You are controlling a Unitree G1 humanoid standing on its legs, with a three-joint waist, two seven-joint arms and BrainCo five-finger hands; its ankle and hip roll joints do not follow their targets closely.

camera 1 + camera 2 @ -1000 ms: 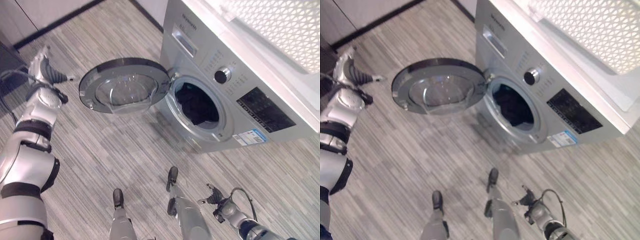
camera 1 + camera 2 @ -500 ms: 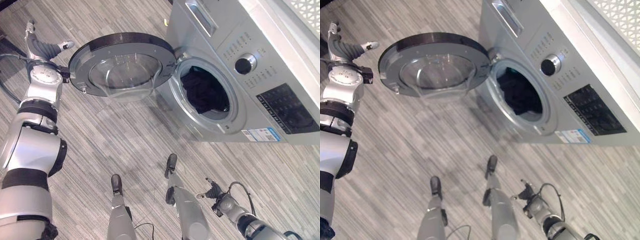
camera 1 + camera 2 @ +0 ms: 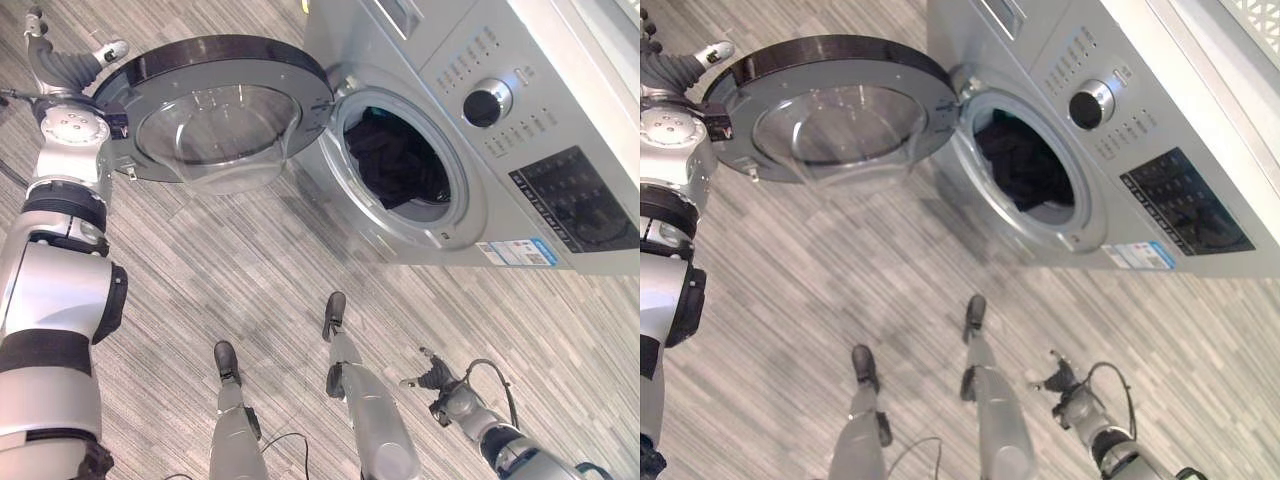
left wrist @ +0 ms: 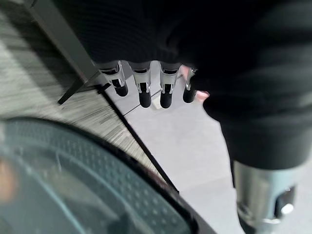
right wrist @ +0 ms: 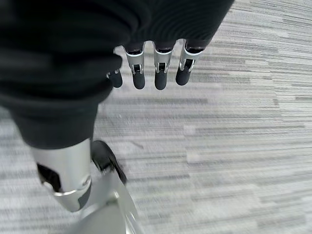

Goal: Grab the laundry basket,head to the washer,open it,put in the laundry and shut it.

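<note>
Since dark clothes (image 3: 395,165) already sit inside the silver front-loading washer (image 3: 500,130), its round glass door (image 3: 210,110) needs shutting. The left hand (image 3: 62,62), fingers straight and holding nothing, should push the door's outer rim slowly. The right hand (image 3: 432,376) hangs loose and empty above the floor (image 3: 240,270).

Open door (image 3: 215,110) beside left hand (image 3: 62,62); drum mouth (image 3: 400,165) unobstructed

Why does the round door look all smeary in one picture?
In the left wrist view the washer door sits very close to the camera and smears with blur, beside the left robot hand. In the left eye view the door's glass looks crisp and catches pale glare.
</note>
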